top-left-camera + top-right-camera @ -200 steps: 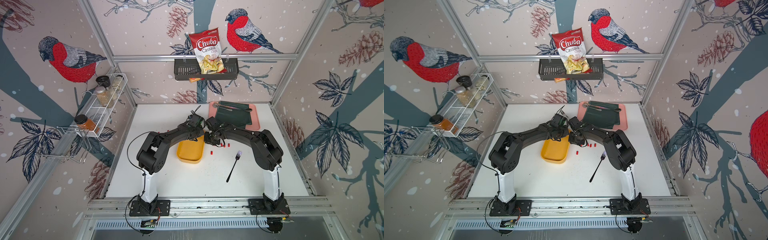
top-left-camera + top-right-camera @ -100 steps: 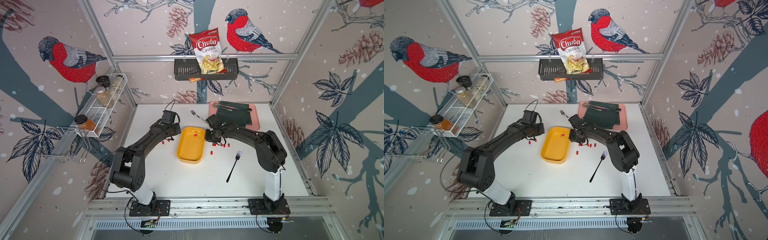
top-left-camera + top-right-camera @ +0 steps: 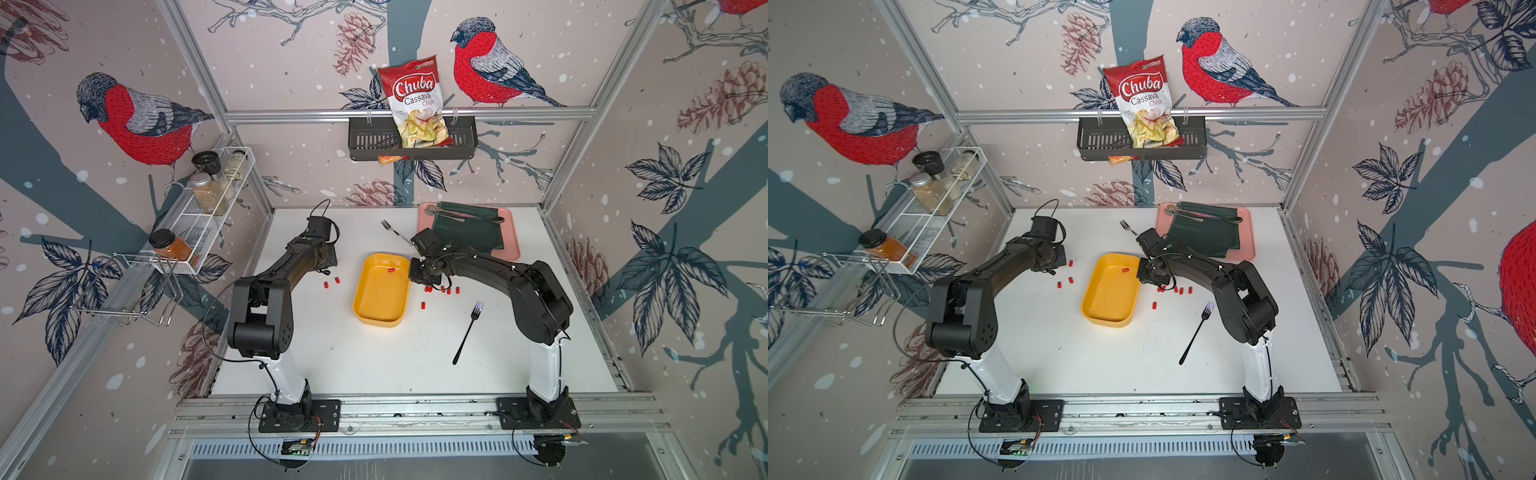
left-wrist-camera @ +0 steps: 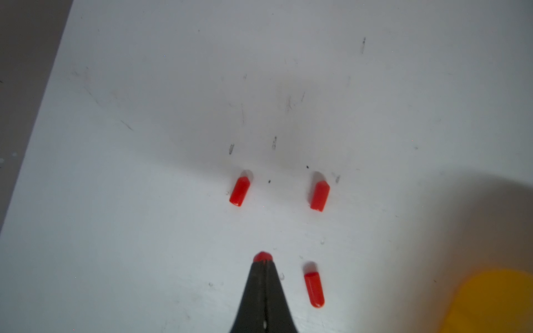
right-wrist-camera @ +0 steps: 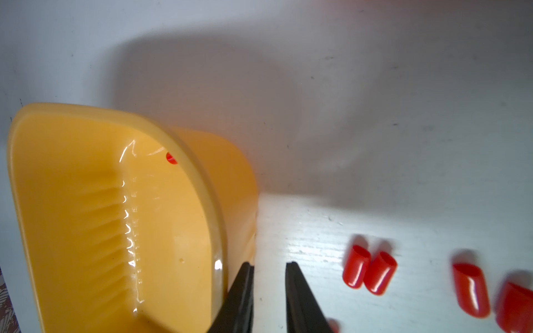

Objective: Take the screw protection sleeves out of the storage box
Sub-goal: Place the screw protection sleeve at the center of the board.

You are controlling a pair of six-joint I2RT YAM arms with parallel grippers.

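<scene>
L grip (image 4: pixel 263 262) shut, empty, over table (image 4: pixel 173 144), left of box (image 3: pixel 380 318). Open, lower to a sleeve, close gently. R grip (image 5: pixel 269 268) part open, empty, beside box wall. Last sleeve (image 3: pixel 390 270) in box, far end.

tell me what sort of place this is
Likely a robot test booth mocked up as a kitchen: two arms bolted to a rail, a spice rack, a Chuba cassava chips bag in a wall basket.

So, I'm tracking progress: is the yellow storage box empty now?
No, one red sleeve lies inside the storage box, near its far wall.
</scene>
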